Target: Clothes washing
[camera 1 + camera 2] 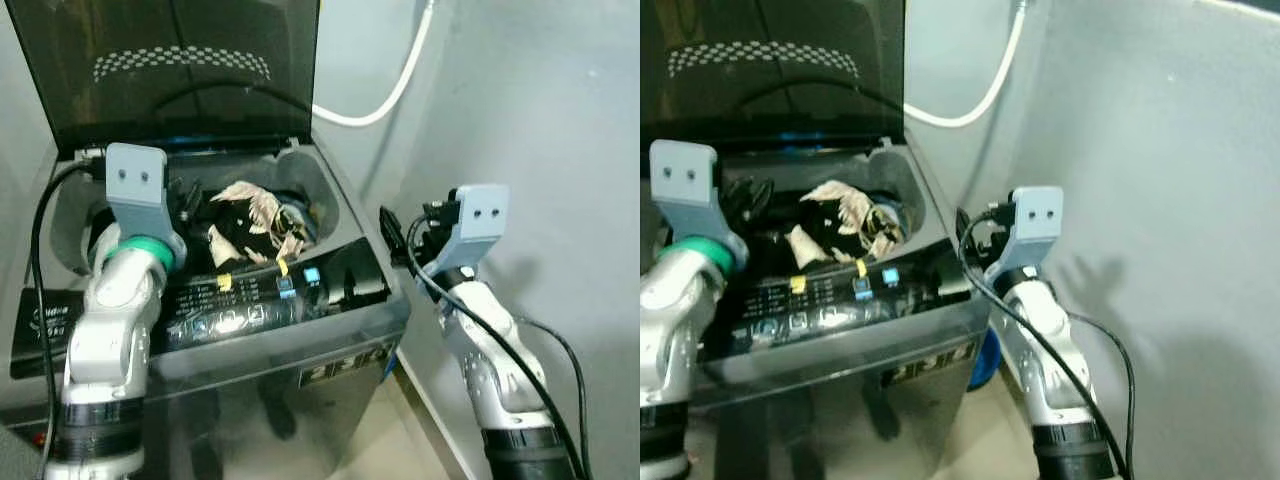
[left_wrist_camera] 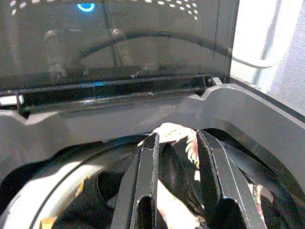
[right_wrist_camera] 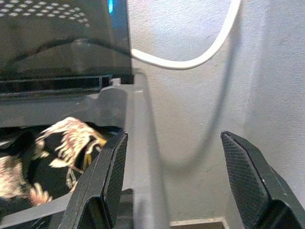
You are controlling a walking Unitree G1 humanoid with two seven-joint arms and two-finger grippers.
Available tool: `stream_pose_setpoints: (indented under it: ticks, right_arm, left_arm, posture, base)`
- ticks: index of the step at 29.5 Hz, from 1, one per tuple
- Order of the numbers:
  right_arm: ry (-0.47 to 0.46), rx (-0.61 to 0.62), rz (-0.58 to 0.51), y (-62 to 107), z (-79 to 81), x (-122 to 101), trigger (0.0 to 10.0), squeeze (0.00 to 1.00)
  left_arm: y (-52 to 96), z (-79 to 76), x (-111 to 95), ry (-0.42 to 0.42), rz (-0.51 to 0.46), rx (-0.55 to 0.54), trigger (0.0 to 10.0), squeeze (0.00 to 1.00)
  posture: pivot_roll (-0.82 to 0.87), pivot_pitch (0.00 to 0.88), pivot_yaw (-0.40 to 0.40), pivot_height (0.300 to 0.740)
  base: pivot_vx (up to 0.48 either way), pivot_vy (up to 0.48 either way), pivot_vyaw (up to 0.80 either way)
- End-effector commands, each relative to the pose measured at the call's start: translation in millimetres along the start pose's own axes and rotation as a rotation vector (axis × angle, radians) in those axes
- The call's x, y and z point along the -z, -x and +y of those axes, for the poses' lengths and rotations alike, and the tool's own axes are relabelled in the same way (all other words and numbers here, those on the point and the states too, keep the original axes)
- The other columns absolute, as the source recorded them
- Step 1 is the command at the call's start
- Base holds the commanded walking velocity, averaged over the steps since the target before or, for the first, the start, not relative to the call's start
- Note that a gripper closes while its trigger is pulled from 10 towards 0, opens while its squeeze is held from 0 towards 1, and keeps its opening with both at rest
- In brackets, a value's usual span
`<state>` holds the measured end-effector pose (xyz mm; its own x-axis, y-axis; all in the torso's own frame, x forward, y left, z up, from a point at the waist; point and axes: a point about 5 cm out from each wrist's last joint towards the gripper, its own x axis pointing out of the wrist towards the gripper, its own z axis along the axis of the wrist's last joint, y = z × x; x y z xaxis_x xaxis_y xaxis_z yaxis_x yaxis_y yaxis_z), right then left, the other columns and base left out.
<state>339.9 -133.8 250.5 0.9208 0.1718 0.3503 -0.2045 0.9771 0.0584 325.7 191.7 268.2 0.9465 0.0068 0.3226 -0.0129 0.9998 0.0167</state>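
A top-loading washing machine [image 1: 335, 190] stands before me with its dark lid [image 1: 180, 70] raised. In the drum lies a black and cream patterned garment [image 1: 250, 215]. My left gripper [image 1: 186, 200] hangs over the left part of the drum, just above the clothes. In the left wrist view its fingers [image 2: 148, 157] stand a little apart with nothing between them, and the garment [image 2: 174, 131] shows beyond them. My right gripper [image 1: 392, 236] is wide open beside the machine's right rim, outside the drum, holding nothing. The right wrist view shows its pads [image 3: 116, 167] flanking the rim.
The control panel [image 1: 240, 300], with yellow and blue stickers, runs along the machine's front edge. A white hose [image 1: 390, 100] curves down the grey wall [image 1: 540, 120] close on the right. A narrow strip of floor [image 1: 420, 440] lies between machine and wall.
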Motion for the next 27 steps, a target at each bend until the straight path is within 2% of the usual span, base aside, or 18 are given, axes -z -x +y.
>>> stream_pose_setpoints:
  ticks: [1, 10, 11, 13, 14, 19, 27]
  right_arm:
    - [0.003, 0.013, 0.001, 2.5, -5.1, 3, 10.0, 0.00]
    - [-0.014, 0.033, 0.004, 6.7, -11.8, 9, 10.0, 0.00]
    - [-0.010, 0.025, 0.014, 9.0, -10.2, 12, 10.0, 0.00]
    - [-0.010, 0.025, 0.014, 9.0, -10.2, 12, 10.0, 0.00]
    - [-0.007, 0.021, 0.024, 10.6, -8.4, 16, 10.0, 0.00]
    - [0.002, 0.016, 0.036, 12.5, -6.2, 21, 10.0, 0.00]
    - [0.012, 0.014, 0.036, 12.7, -6.1, 24, 10.0, 0.00]
  left_arm:
    - [4.0, 0.8, -4, 0.008, -0.040, -0.011, 10.0, 0.00]
    - [12.4, -3.9, 4, 0.024, -0.011, -0.005, 10.0, 0.00]
    - [14.8, -11.5, 7, 0.037, -0.008, 0.014, 10.0, 0.00]
    - [14.8, -11.5, 7, 0.037, -0.008, 0.014, 10.0, 0.00]
    - [17.5, -18.1, 9, 0.041, -0.008, 0.025, 10.0, 0.00]
    - [20.1, -25.3, 12, 0.058, 0.001, 0.036, 10.0, 0.00]
    - [19.6, -26.0, 11, 0.066, -0.005, 0.024, 10.0, 0.00]
  posture:
    - [0.00, 0.058, -0.032, 0.740]
    - [-0.01, 0.059, -0.027, 0.740]
    - [-0.01, 0.059, -0.025, 0.740]
    - [-0.01, 0.059, -0.025, 0.740]
    - [-0.01, 0.060, -0.020, 0.740]
    - [-0.01, 0.057, -0.016, 0.740]
    - [0.00, 0.056, -0.016, 0.740]
  base:
    - [0.000, 0.000, 0.00]
    - [0.000, 0.000, 0.00]
    - [0.000, 0.000, 0.00]
    - [0.000, 0.000, 0.00]
    - [0.000, 0.000, 0.00]
    - [0.000, 0.000, 0.00]
    - [0.000, 0.000, 0.00]
